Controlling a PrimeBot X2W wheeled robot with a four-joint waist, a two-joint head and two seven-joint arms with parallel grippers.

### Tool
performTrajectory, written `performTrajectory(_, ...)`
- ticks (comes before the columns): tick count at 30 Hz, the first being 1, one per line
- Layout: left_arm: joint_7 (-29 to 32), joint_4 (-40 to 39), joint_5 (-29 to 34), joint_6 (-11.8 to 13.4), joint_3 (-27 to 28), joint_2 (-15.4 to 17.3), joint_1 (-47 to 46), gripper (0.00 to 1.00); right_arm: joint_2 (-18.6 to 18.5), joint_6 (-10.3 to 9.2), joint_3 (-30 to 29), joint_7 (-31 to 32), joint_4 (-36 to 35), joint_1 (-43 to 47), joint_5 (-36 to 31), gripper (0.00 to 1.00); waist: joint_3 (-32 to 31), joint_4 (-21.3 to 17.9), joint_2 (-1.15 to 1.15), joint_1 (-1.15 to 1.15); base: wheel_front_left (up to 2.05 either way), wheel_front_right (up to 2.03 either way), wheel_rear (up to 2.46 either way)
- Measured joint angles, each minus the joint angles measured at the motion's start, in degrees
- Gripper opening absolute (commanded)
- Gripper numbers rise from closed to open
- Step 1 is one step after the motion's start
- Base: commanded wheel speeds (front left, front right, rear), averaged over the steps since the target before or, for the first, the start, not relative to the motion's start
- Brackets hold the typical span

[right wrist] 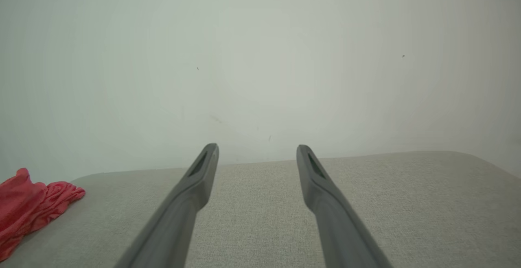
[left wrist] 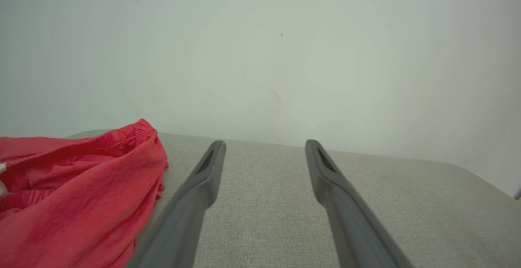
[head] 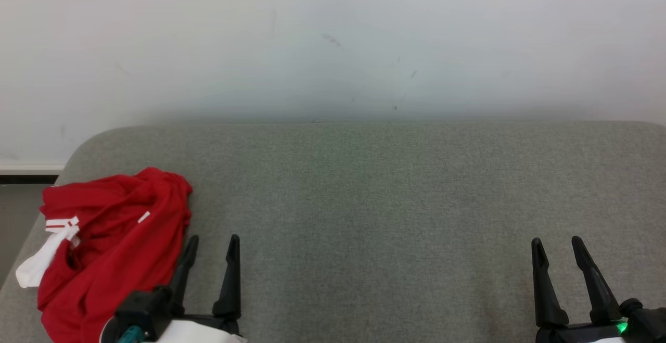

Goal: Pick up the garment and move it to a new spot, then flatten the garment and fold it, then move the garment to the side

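Observation:
The garment (head: 112, 244) is red with white trim and lies crumpled in a heap at the left end of the grey cushioned surface (head: 385, 207). My left gripper (head: 213, 241) stands open just right of the heap, nothing between its fingers. In the left wrist view the garment (left wrist: 77, 195) bulges at the lower left, beside the gripper (left wrist: 264, 144). My right gripper (head: 556, 241) is open at the lower right, far from the cloth. The right wrist view catches the garment (right wrist: 28, 203) at its far left edge, with the gripper (right wrist: 256, 148) open over bare fabric.
A pale wall (head: 333, 41) rises directly behind the cushioned surface. The surface's rounded left corner (head: 83, 148) drops to a baseboard and floor strip (head: 26, 174) beyond the garment. Wide grey fabric stretches between my two grippers.

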Motion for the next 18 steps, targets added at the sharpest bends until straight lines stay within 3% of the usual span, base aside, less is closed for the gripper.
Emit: performTrajectory(18,-1.92,-0.09,4.27,0.48,-0.98,0.05,0.03,1.00,-0.08,0.00,0.60,-1.85,-1.51,0.61,-4.77,1.00,0.11,-0.68,0.00,0.00,0.00,0.00,0.00)
